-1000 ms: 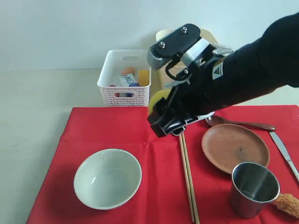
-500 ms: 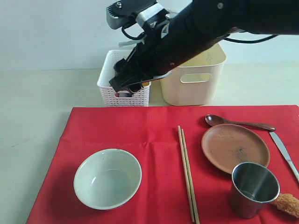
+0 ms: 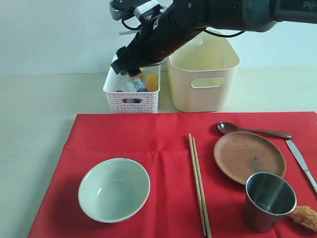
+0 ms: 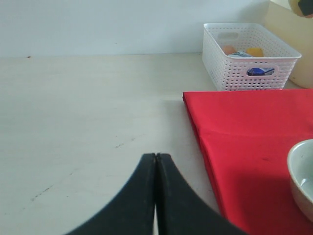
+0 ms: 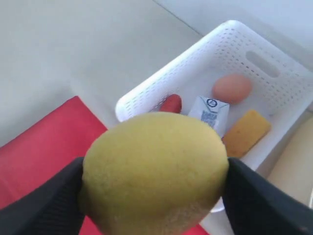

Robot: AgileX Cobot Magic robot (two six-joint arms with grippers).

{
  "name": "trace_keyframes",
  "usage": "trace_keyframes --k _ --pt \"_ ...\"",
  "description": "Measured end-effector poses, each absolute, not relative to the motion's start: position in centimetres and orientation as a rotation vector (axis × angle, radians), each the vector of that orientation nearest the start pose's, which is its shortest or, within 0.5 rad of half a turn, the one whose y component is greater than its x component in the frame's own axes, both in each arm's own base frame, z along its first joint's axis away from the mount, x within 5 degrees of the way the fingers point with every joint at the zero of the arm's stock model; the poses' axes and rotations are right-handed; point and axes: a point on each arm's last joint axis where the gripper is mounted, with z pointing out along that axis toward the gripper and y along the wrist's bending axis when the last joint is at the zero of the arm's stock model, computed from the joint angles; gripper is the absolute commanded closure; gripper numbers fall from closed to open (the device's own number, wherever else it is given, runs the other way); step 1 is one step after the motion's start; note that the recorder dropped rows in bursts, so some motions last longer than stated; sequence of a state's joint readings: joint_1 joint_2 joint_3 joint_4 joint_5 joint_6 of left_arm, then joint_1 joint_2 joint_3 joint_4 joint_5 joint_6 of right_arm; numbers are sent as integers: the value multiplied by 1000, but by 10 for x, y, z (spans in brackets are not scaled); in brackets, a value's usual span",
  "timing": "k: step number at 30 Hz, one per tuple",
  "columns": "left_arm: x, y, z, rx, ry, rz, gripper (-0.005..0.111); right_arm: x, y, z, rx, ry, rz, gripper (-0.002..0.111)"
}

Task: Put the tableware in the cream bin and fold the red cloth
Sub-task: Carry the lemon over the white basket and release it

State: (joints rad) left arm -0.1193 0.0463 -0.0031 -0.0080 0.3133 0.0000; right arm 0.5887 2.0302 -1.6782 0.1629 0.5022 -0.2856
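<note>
Yellow lemon (image 5: 154,166): clamped in right gripper (image 3: 127,63), over white basket (image 3: 115,85). Cream bin (image 3: 203,94): just beside that gripper. Pale green bowl (image 3: 114,188), brown plate (image 3: 249,156), steel cup (image 3: 270,201): on red cloth (image 3: 168,144), well apart from it. Left gripper (image 4: 156,169): closed, empty, cloth edge beside.

The exterior camera stands at the near side of the table (image 3: 34,114), raised a little, facing the far wall across the red cloth (image 3: 168,144) to the white basket (image 3: 131,87) and cream bin (image 3: 203,74). The left wrist camera sits low over bare table at the left, looking past the left gripper (image 4: 155,157) toward the far right. The right wrist camera hangs above the basket, looking down, very close to a lemon (image 5: 154,171). All three views share the basket and the cloth's far left corner.
</note>
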Motion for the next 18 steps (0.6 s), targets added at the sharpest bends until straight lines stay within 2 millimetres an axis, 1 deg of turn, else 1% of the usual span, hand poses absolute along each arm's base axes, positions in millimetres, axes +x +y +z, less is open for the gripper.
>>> trace_keyframes --k 3,10,12,16,18 --pt "56 -7 183 105 1838 -91 107 403 270 243 -863 2186 305 108" --pt "56 -7 183 105 1838 -91 107 422 283 214 -881 2204 295 108" --pt "56 -7 183 105 1838 -91 107 426 285 205 -907 2202 283 106" --pt "56 -7 183 105 1838 -91 107 433 289 190 -927 2184 268 92" --pt "56 -7 183 105 1838 -91 107 436 289 185 -921 2173 264 81"
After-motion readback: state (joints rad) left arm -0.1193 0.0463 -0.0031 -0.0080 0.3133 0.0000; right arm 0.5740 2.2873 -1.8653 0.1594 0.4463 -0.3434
